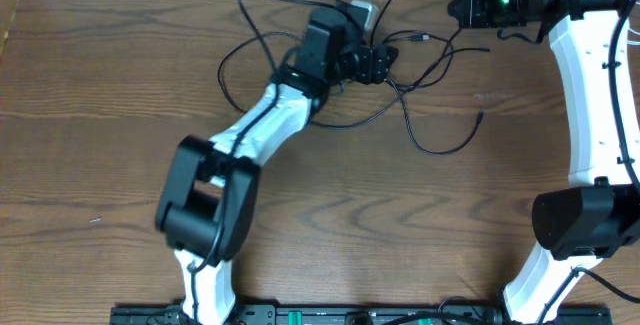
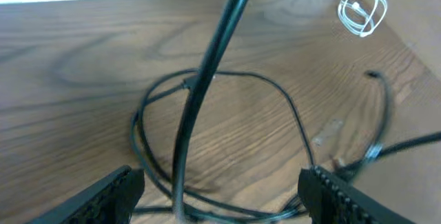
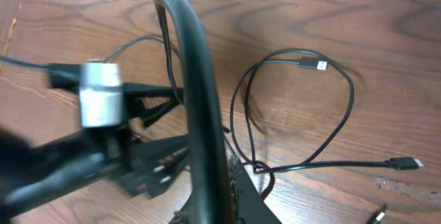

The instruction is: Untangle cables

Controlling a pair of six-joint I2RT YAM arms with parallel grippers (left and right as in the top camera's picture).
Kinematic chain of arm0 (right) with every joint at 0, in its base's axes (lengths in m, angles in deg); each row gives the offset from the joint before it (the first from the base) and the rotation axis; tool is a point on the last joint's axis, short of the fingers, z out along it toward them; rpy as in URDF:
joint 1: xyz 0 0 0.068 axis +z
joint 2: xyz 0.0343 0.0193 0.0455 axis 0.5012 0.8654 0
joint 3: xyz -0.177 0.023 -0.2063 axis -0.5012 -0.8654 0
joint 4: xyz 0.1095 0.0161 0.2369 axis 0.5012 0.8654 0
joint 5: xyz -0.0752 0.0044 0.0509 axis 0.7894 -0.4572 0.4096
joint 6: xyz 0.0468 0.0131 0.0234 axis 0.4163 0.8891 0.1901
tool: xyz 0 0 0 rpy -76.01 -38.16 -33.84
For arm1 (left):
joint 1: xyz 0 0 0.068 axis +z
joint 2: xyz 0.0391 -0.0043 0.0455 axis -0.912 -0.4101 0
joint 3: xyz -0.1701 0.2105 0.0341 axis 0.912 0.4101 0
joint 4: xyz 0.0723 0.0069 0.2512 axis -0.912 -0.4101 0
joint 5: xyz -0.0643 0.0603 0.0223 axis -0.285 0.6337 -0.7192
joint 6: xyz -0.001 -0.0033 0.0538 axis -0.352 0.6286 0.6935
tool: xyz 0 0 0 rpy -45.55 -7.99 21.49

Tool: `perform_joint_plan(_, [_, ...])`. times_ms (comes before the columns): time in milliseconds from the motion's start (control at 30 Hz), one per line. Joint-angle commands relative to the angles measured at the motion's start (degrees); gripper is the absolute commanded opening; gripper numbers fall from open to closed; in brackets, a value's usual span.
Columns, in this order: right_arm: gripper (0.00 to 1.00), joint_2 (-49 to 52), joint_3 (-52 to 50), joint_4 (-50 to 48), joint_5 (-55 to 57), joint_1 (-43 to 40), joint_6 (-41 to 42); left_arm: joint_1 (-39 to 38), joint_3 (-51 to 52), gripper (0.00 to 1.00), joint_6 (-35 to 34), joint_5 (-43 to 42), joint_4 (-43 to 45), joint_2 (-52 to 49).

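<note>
- Nearest me, a loose black loop [image 1: 440,150] runs off the bunch onto bare desk [image 1: 330,235]. A pull on the bunch probably drags this loop in and tightens things.
- The black cables [image 1: 400,80] sit bunched at the far middle of the desk, with several loops crossing. Lifting the wrong strand could cinch a crossing instead of freeing it.
- The left tool [image 2: 220,186] hangs over that bunch with its jaws wide apart. One black strand [image 2: 200,93] runs between them and is not pinched. Closing here may catch that strand but not the loop lying well below it.
- That strand rises close past the left wrist camera, so it could hook on the arm if the arm swings.
- A small plug [image 3: 313,64] ends one loop. It could catch on another loop if drawn through.
- The right tool [image 1: 468,3] is at the far right edge with its jaws together. I cannot tell whether a cord is pinched in them. If one is, a left-side pull could draw it taut between the two arms.
- Farthest off, the white cable [image 2: 362,10] is a small coil lying apart from the black ones. The risk is low, though a sweeping arm might knock it.
</note>
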Motion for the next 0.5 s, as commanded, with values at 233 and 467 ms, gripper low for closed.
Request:
perform_joint_plan(233, [0.01,-0.35,0.35,1.25,0.48,-0.02,0.04,0.63,0.13,0.07,-0.50,12.20,2.95,-3.43])
perform_joint_plan(467, [0.01,-0.33,0.35,1.66,2.01,-0.02,0.04,1.92,0.11,0.07,-0.22,15.85,-12.33,6.27])
